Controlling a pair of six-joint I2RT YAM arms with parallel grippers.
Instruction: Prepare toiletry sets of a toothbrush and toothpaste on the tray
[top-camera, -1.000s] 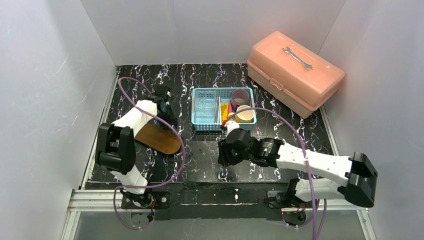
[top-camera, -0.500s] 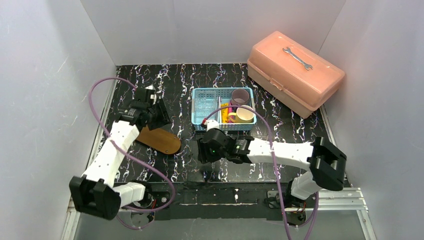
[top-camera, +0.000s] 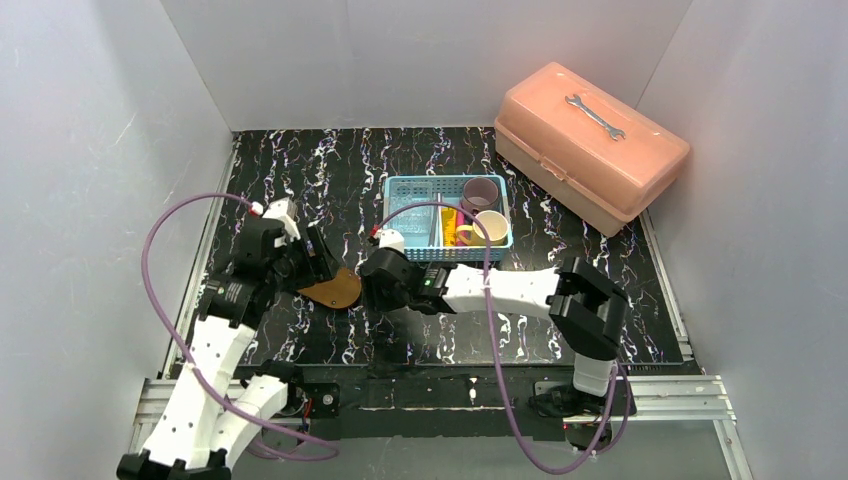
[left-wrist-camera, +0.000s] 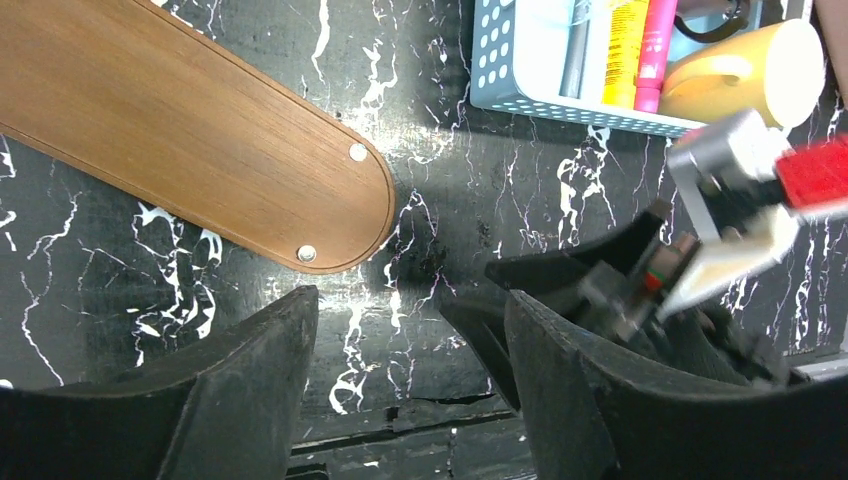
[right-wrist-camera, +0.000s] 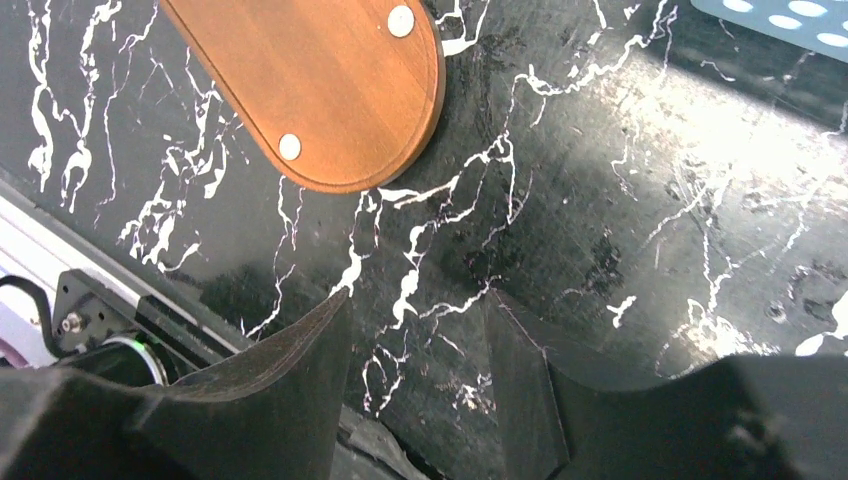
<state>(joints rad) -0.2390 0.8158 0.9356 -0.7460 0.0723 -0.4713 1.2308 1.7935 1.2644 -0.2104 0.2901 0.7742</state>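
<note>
Seen from above, my left tool (top-camera: 318, 263) and right tool (top-camera: 368, 288) flank the tray's (top-camera: 336, 290) rounded end, while the toothpaste (top-camera: 451, 225) and toothbrush (top-camera: 439, 220) lie in the basket (top-camera: 440, 180), right of the tray. My left wrist view shows the jaws apart and empty, just off that end. My right wrist view shows the same: jaws apart over the tabletop (right-wrist-camera: 620, 200), near the tray.

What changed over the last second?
The right gripper swung left from in front of the basket to the rounded end of the tray. The left gripper drew back along the tray toward the near edge. Both are open and empty. Basket and toolbox stayed put.
</note>
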